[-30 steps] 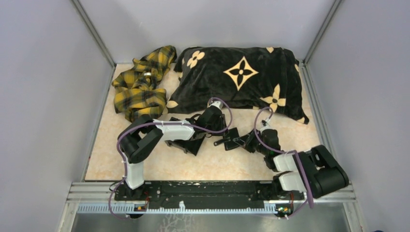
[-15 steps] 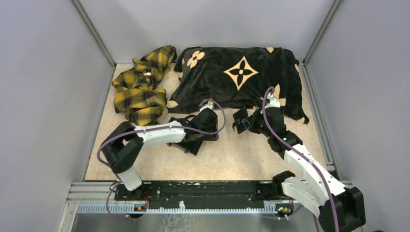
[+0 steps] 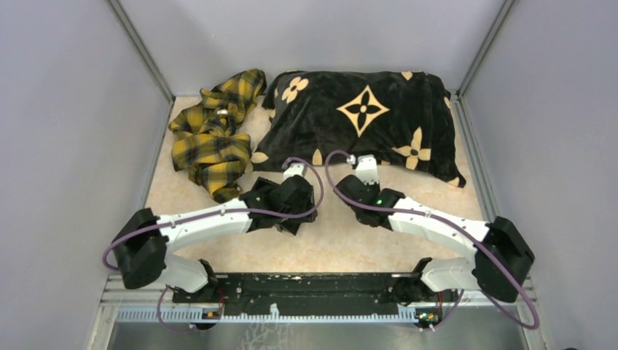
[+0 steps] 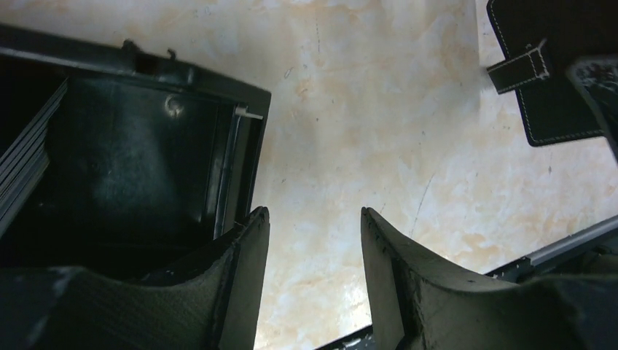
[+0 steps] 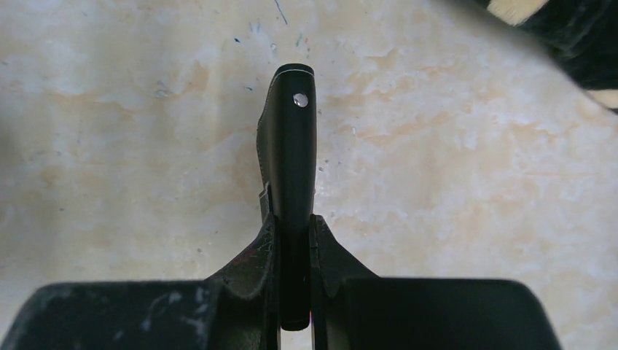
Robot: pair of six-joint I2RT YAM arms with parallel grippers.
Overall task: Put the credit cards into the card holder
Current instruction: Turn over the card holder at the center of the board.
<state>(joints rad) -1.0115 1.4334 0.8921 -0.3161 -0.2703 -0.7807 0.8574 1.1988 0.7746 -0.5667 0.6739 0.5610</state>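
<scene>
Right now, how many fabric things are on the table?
2: yellow plaid cloth at the back left, black flowered pillow right of it. Some may be hidden.

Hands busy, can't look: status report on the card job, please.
Left end effector open, empty, beside black tray. Right end effector shut on card holder, folded. Likely cards stacked in tray. Bare table between them.

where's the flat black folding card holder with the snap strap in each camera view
right wrist: flat black card holder edge-on at centre, clamped in the right gripper
left wrist: top right corner, strap pointing left
top external: cannot pick it out, lost in the dark end of the right arm
shared landmark: pale marbled table top
</scene>
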